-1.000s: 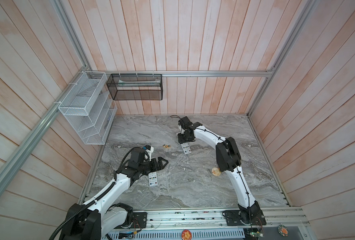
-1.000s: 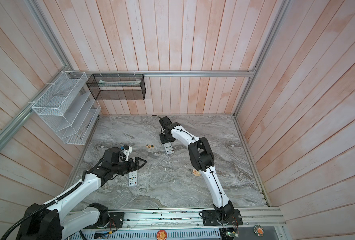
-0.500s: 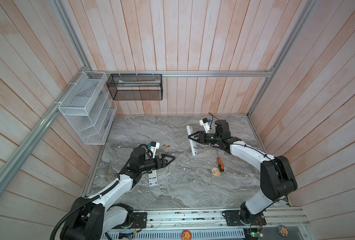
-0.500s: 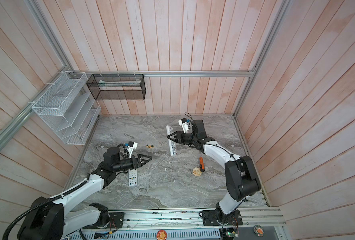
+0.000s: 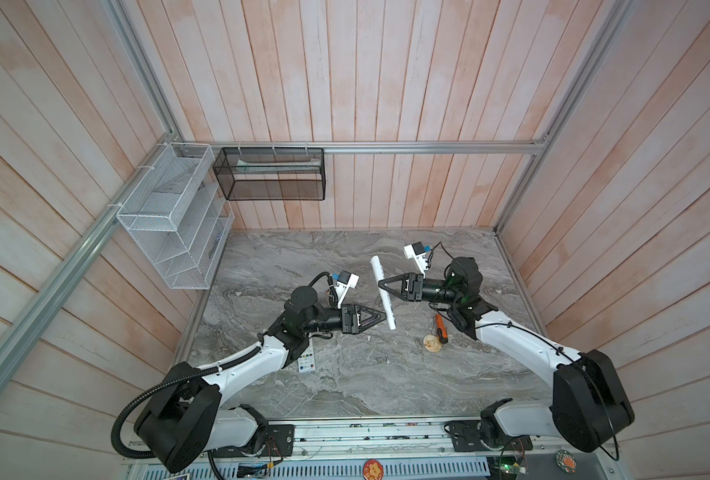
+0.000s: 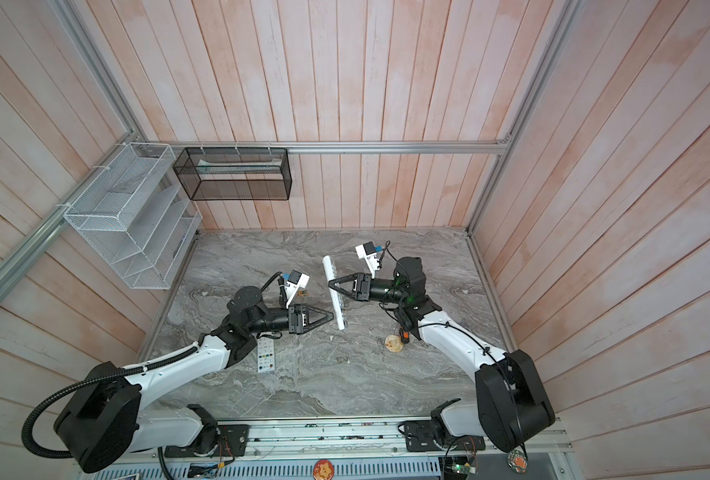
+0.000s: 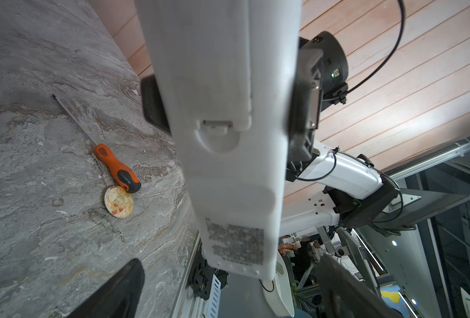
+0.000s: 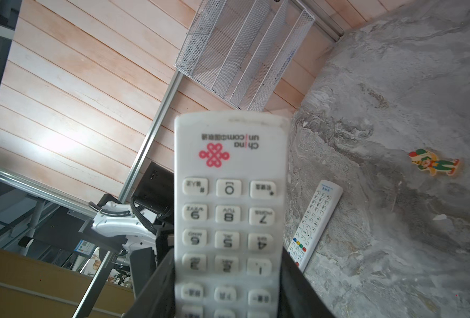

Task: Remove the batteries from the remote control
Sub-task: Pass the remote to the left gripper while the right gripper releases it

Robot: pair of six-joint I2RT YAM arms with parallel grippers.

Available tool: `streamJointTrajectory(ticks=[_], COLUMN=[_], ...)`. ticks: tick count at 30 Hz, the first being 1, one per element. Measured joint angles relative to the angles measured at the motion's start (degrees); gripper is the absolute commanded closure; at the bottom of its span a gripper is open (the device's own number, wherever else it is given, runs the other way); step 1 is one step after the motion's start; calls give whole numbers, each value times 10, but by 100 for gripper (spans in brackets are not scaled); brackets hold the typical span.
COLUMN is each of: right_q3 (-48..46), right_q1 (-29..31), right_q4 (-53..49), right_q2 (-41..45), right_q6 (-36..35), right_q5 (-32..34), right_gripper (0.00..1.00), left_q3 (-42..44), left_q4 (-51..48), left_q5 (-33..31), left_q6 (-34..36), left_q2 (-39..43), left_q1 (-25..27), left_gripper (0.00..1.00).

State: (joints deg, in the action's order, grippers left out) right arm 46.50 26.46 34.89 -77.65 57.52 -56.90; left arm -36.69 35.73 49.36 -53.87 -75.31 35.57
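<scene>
My right gripper (image 5: 382, 284) (image 6: 331, 286) (image 8: 227, 275) is shut on the sides of a white remote control (image 5: 376, 268) (image 6: 327, 268) (image 8: 228, 165) and holds it above the marble table. The remote's key face looks into the right wrist view. Its back (image 7: 228, 170), with the battery cover (image 7: 209, 68) closed, faces the left wrist camera. My left gripper (image 5: 380, 318) (image 6: 329, 317) (image 7: 231, 261) is open at the remote's lower end, one finger (image 7: 118, 291) on each side, touching nothing that I can see. The batteries are hidden.
A second white remote (image 5: 305, 361) (image 6: 267, 353) (image 8: 315, 220) lies under my left forearm. An orange-handled screwdriver (image 5: 440, 328) (image 7: 115, 168) and a round disc (image 5: 430, 343) (image 7: 118, 201) lie near my right arm. A clown figure (image 8: 432, 163) lies flat. A white wire rack (image 5: 170, 216) and a black mesh basket (image 5: 270, 172) hang on the walls.
My right gripper has lifted the remote off the table and now holds it in the air. My left gripper has moved right, up to the remote's lower end.
</scene>
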Motion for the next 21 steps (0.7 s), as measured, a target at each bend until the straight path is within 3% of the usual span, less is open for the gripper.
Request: streamJointTrajectory(ticks=[10,12,15,21], right_q3=[-45,-49,-55,-56], right_q1=[20,22,23,23], right_q4=[106,120,134,136], right_q2=[-1,-1,0,3], right_q6=[78,86,91,85], right_q5=[7,11,18,31], right_gripper=[59,59,59,58], left_q3=[-1,-4,-13,-18], left_q4=[50,57,63,70], left_q5=[-51,-58,-65,-71], left_q6=[-17,-18,-18,-26], left_q2=[-22,-23,-26,-30], left_q1=[28,33,38,42], left_gripper=[0,4,17,60])
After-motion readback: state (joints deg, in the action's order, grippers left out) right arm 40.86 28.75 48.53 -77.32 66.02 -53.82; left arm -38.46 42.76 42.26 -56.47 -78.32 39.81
